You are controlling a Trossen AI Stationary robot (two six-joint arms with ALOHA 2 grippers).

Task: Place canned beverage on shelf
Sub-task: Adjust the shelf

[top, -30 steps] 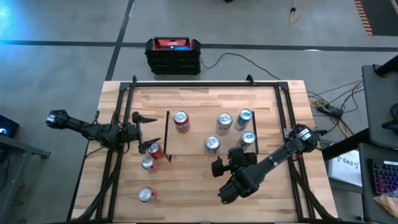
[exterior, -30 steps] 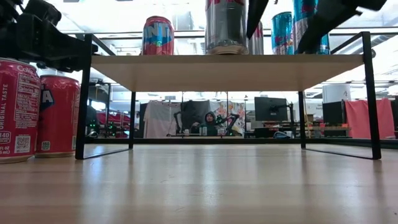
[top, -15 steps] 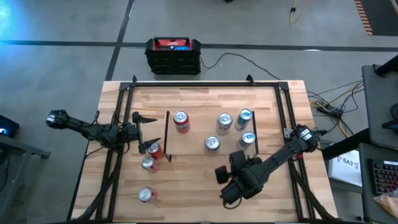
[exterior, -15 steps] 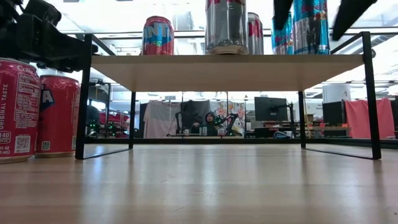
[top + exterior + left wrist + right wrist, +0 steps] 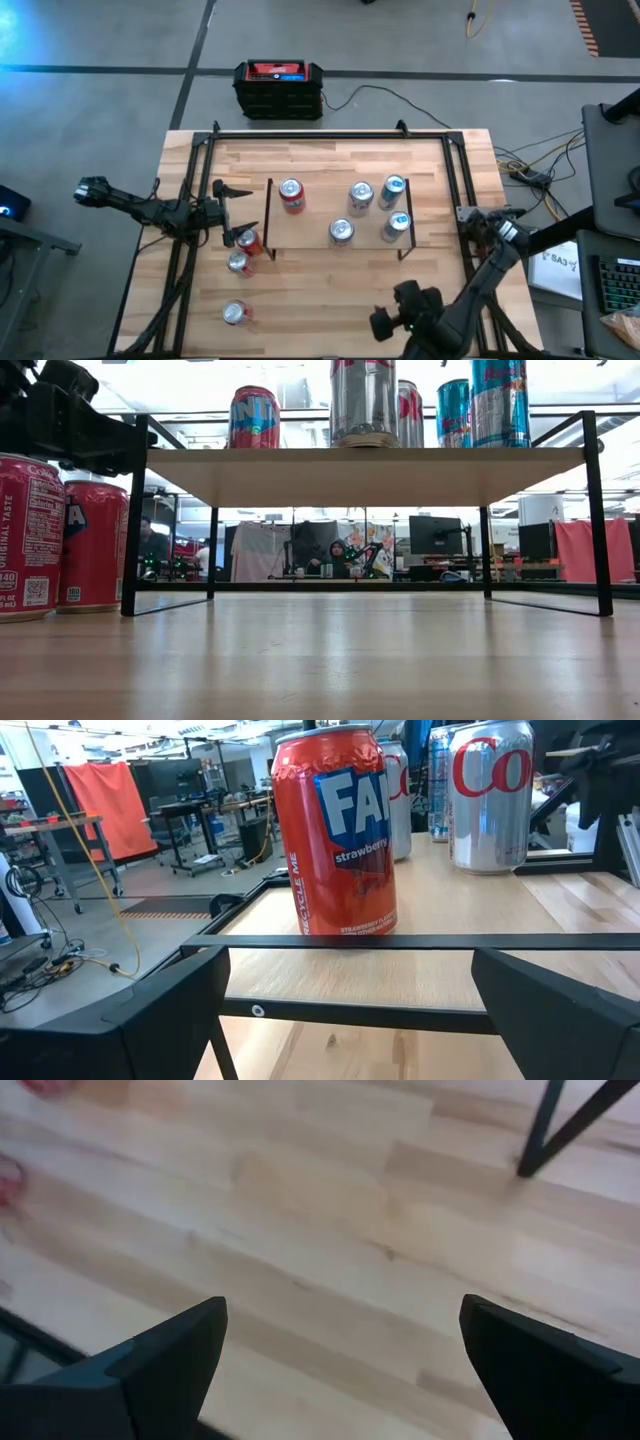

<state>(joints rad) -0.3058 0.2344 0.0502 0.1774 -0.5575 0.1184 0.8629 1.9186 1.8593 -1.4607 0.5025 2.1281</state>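
Five cans now on the shelf [image 5: 318, 244], the teal can [image 5: 397, 225] newly standing alone at its right front corner. Right tool [image 5: 392, 318], a second ago just beside that can, now pulled well clear toward the table's [image 5: 330, 160] near edge, wide open and empty. Left tool [image 5: 228, 212] parked open, holding nothing, just off the shelf's left end. Three red cans [image 5: 239, 263] left of the shelf, yet to place.

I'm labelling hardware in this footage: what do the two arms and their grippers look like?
Both arms are dark, near-black jointed links. The left gripper has two slim pointed black fingers; its wrist view shows the fingers as broad, matte, wedge-shaped. The right gripper has the same plain dark wedge fingers. The right arm carries chunky rounded joint housings. Small whitish markings are visible on both arms.
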